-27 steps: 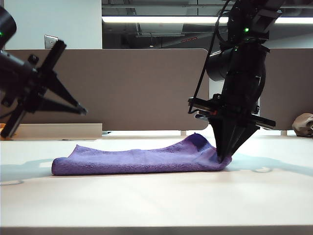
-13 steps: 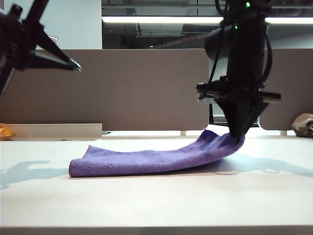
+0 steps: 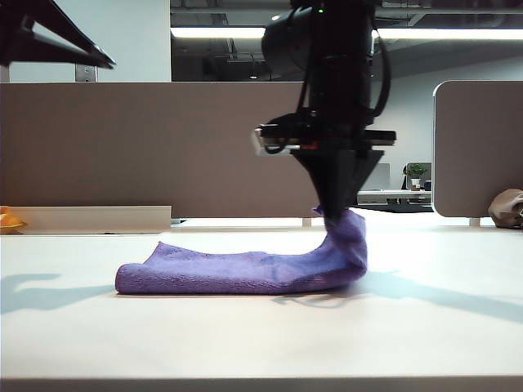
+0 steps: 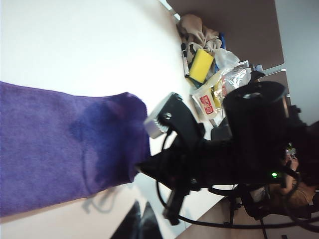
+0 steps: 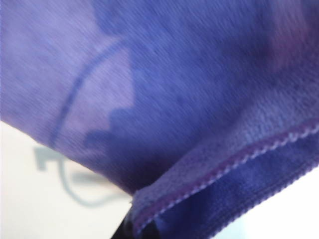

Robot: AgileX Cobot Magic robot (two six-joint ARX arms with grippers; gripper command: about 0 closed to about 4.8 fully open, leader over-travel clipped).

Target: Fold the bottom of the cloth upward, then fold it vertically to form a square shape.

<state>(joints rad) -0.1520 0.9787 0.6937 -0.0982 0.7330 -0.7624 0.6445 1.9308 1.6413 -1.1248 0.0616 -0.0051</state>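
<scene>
With your right gripper [image 3: 333, 214] pinching the raised end of the fuzzy purple microfibre cloth [image 3: 245, 269] on the white table [image 3: 261, 335] and your left gripper [image 3: 105, 60] closed, empty, high aside, you should be carrying that hem low across, matching edges.

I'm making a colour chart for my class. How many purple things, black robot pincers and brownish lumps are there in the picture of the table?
Purple: 1, the cloth, one end lifted by the right pincer
Black: 2, the right pincer shut on the cloth and the left pincer, up high at far left
Brownish: 1, the lump at far right
Total: 4
</scene>
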